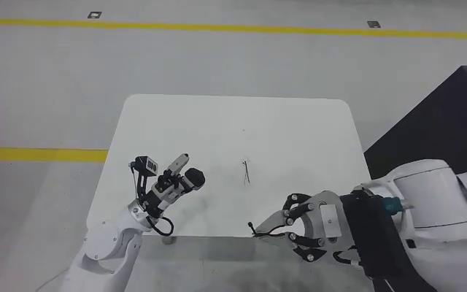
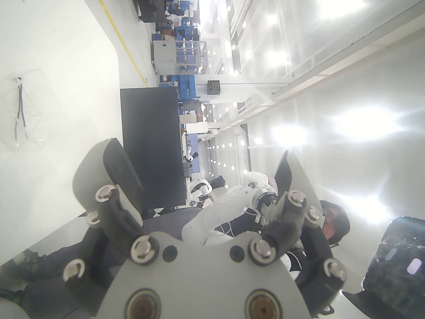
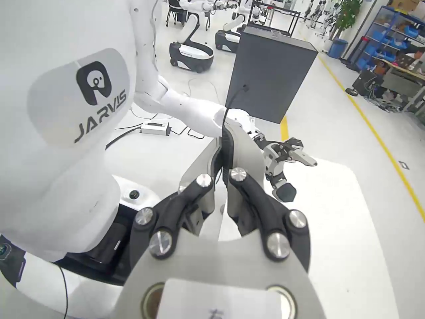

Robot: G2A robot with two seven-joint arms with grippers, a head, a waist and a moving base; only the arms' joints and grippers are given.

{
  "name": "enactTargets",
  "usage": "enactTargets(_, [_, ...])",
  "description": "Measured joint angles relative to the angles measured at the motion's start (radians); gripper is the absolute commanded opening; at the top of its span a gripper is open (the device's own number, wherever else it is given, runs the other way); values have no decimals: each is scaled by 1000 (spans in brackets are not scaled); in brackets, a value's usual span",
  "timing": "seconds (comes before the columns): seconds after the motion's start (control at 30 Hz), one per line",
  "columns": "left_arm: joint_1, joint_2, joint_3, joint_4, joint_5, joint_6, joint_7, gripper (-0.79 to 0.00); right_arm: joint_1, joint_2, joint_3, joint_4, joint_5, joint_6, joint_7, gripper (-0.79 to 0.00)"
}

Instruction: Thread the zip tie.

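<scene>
right pincer (image 3: 224, 134) is clamped shut on a black zip tie (image 3: 245, 88); left pincer (image 2: 202, 170) gapes wide, empty (more ties (image 1: 246, 171) lie on the table (image 1: 306, 131)).

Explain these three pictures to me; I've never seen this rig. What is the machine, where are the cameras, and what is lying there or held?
This is a two-armed robot at a white table. The top view looks down from above its arms; the other two come from a camera on each wrist. The left gripper is open and empty, over the table's left side. The right gripper, at the near edge, is shut on a thin black zip tie that sticks out past its fingertips. Mid-table lies a small clear bag with thin dark strands inside, possibly more ties.
</scene>
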Motion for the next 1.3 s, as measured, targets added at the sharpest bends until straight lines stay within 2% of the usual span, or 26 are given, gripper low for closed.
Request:
enactTargets(0.17, [0, 0, 0, 0, 0, 0, 0, 0, 29, -14, -45, 54, -41, 49, -138, -785])
enactTargets(0.33, [0, 0, 0, 0, 0, 0, 0, 0, 176, -46, -191, 142, -47, 96, -250, -785])
enactTargets(0.5, [0, 0, 0, 0, 0, 0, 0, 0, 339, -84, -339, 202, -71, 120, -289, -785])
enactTargets(0.67, [0, 0, 0, 0, 0, 0, 0, 0, 452, -113, -447, 158, -166, 117, -264, -785])
enactTargets(0.8, [0, 0, 0, 0, 0, 0, 0, 0, 463, -124, -474, 132, -230, 58, -303, -785])
enactTargets(0.93, [0, 0, 0, 0, 0, 0, 0, 0, 443, -128, -453, 130, -273, 11, -365, -785])
enactTargets(1.13, [0, 0, 0, 0, 0, 0, 0, 0, 385, -126, -369, 98, -324, 13, -468, -785])
enactTargets(1.3, [0, 0, 0, 0, 0, 0, 0, 0, 344, -124, -331, 61, -360, 14, -497, -785])
